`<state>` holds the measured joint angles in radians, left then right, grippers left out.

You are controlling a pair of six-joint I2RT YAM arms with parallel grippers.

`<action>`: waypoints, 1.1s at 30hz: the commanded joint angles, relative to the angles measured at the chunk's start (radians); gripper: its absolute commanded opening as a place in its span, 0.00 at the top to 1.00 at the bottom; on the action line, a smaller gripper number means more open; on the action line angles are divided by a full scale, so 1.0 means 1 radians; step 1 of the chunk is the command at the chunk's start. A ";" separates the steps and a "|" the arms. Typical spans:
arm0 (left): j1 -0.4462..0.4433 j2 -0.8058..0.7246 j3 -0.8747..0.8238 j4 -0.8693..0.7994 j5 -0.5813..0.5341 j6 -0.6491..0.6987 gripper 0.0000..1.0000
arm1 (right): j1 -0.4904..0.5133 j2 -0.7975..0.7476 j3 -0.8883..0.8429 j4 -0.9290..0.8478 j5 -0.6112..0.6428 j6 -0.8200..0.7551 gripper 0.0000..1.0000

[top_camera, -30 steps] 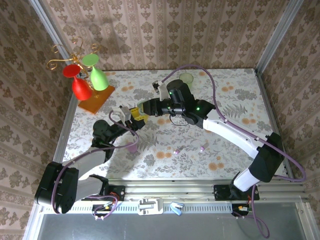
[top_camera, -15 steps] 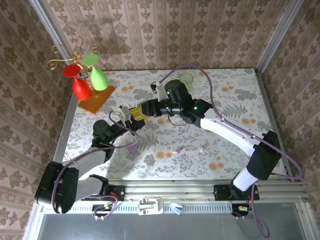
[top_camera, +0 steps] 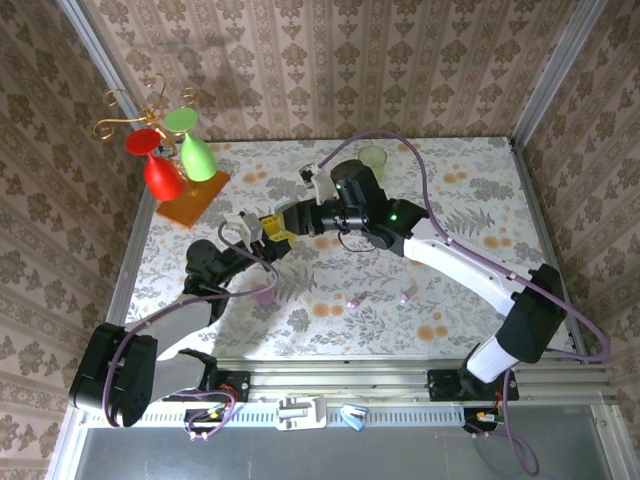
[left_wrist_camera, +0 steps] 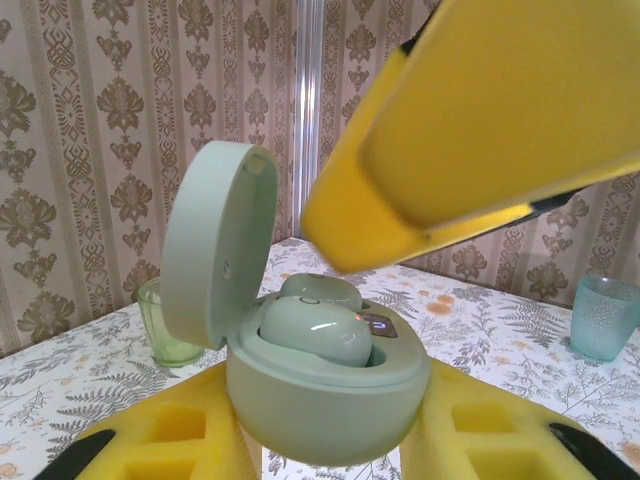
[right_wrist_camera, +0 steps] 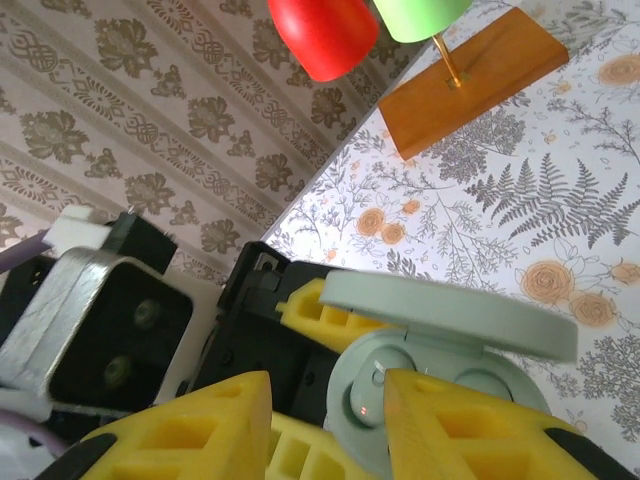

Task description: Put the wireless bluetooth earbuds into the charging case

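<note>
Two wireless bluetooth earbuds [top_camera: 352,302] sit side by side in wells of open charging case. Left gripper [top_camera: 262,232] raised over table's left half, yellow fingers [left_wrist_camera: 180,430] pinching mint-green charging case [left_wrist_camera: 320,390] at lower body. Case lid hinged up, wide open; pale green rounded forms sit in wells. Right gripper [right_wrist_camera: 325,400] just above open case, fingers spread, nothing between them. Contact with case: cannot tell.
</note>
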<state>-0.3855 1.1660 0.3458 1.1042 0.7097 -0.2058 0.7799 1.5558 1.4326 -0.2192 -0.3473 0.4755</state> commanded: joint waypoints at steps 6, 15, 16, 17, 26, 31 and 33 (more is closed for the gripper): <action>-0.003 0.006 0.026 0.023 0.017 0.038 0.79 | -0.011 -0.068 0.049 -0.017 0.069 -0.058 0.62; -0.003 -0.011 0.014 0.007 0.025 0.052 0.79 | -0.047 0.115 0.289 -0.257 0.043 -0.056 0.60; -0.004 -0.011 0.017 0.004 0.024 0.052 0.79 | -0.047 0.129 0.313 -0.283 0.020 -0.067 0.58; -0.003 -0.009 0.021 0.002 0.026 0.053 0.79 | -0.047 0.142 0.332 -0.311 0.003 -0.078 0.58; -0.003 -0.011 0.013 0.014 0.002 0.043 0.79 | -0.047 0.090 0.263 -0.350 -0.061 -0.118 0.58; -0.005 -0.011 0.019 0.014 -0.001 0.040 0.79 | -0.052 0.021 0.166 -0.256 -0.064 -0.092 0.60; -0.004 -0.012 0.021 0.015 -0.002 0.040 0.79 | -0.064 -0.017 0.115 -0.190 -0.062 -0.048 0.60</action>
<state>-0.3855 1.1656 0.3458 1.0851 0.7097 -0.1783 0.7269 1.6062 1.5913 -0.4942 -0.3798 0.3962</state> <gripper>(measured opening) 0.328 0.399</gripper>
